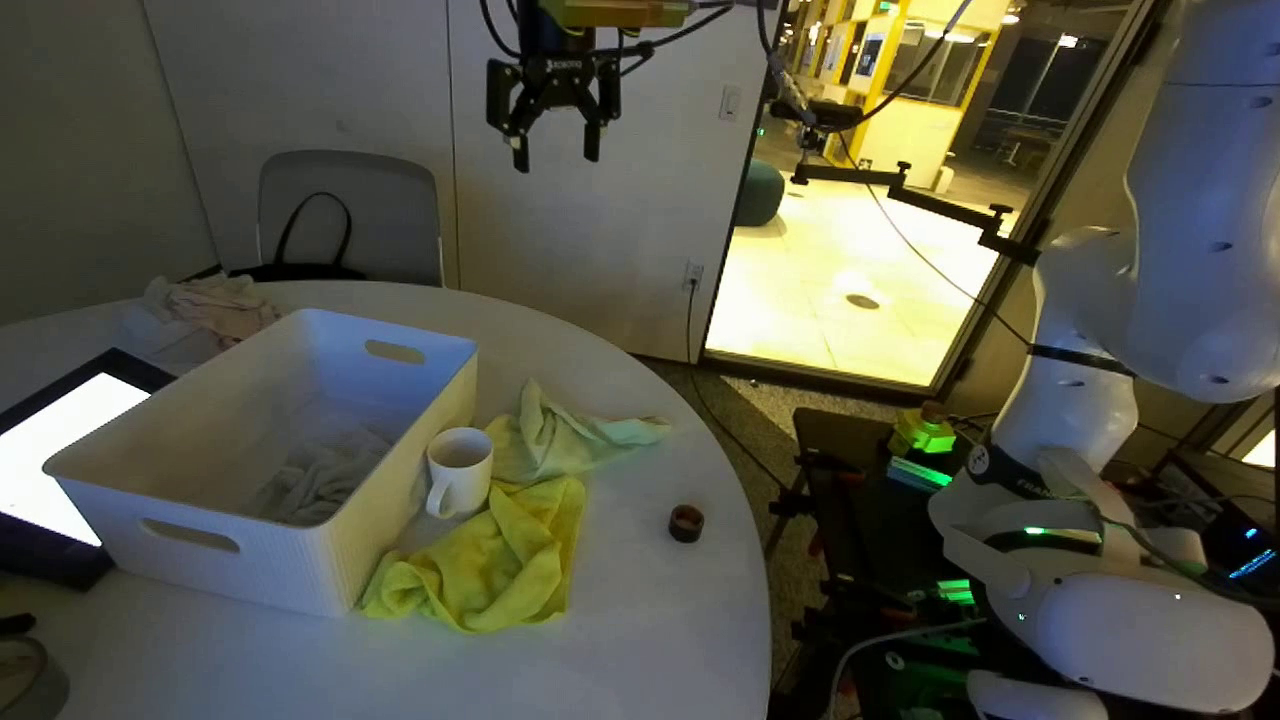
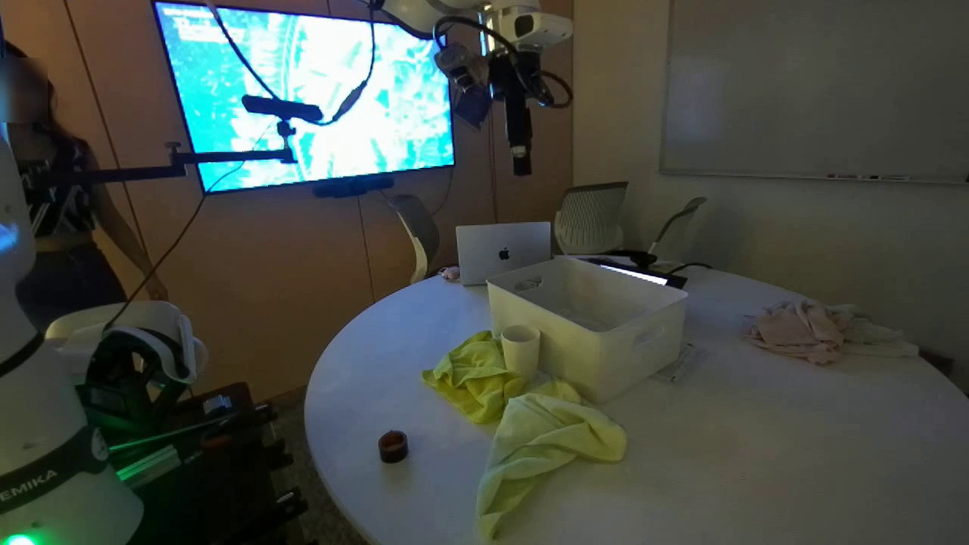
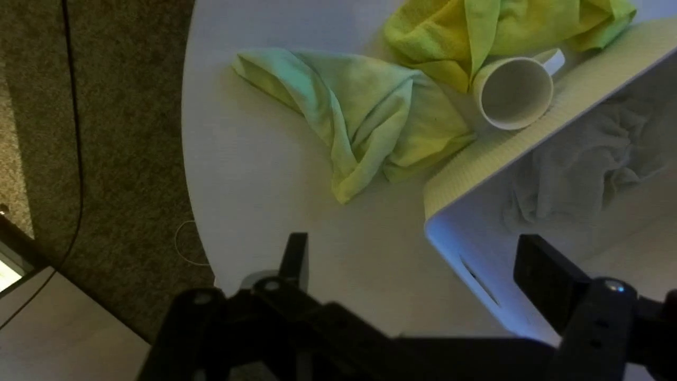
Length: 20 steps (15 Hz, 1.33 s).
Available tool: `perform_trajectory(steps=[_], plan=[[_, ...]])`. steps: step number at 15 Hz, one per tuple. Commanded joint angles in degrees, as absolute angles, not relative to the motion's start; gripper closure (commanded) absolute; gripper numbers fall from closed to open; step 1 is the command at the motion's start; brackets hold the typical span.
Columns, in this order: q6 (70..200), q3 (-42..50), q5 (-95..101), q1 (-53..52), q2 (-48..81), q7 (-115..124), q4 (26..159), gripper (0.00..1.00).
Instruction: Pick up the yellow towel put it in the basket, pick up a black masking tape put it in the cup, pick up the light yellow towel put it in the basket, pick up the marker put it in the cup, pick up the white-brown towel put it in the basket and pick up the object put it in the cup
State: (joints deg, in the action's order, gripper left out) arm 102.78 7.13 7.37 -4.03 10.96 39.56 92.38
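In an exterior view, the hinged black fingers [image 1: 521,155] hang high, spread wide with nothing between them, presumably to clear the rim of the large white rectangular plastic tub [image 1: 260,570]. The small white round cup [image 1: 462,488] sits close beside it, likely to keep both drop-off spots together.

In an exterior view, the dark brown ring of tape [image 2: 393,454] rests alone on the white round counter [image 2: 719,484], so likely easy to grip (I can't spot the marker).

In the wrist view, the bright yellow cloth towel [image 3: 515,26] and the pale yellow cloth towel [image 3: 365,116] lie rumpled outside the tub; inside is a crumpled greyish cloth [image 3: 576,159], perhaps the white-brown one.
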Motion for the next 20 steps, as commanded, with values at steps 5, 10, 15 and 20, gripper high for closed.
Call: perform_trajectory(steps=[5,10,15,20], plan=[[117.53,4.79,3.72,-1.12,-2.18,34.31,119.9,0.0],[128.67,4.99,4.02,0.73,-7.36,30.14,137.42,0.0],[141.59,6.38,4.82,4.52,-11.37,22.01,155.71,0.0],[155.9,8.19,7.71,9.42,-4.1,14.48,161.44,0.0]])
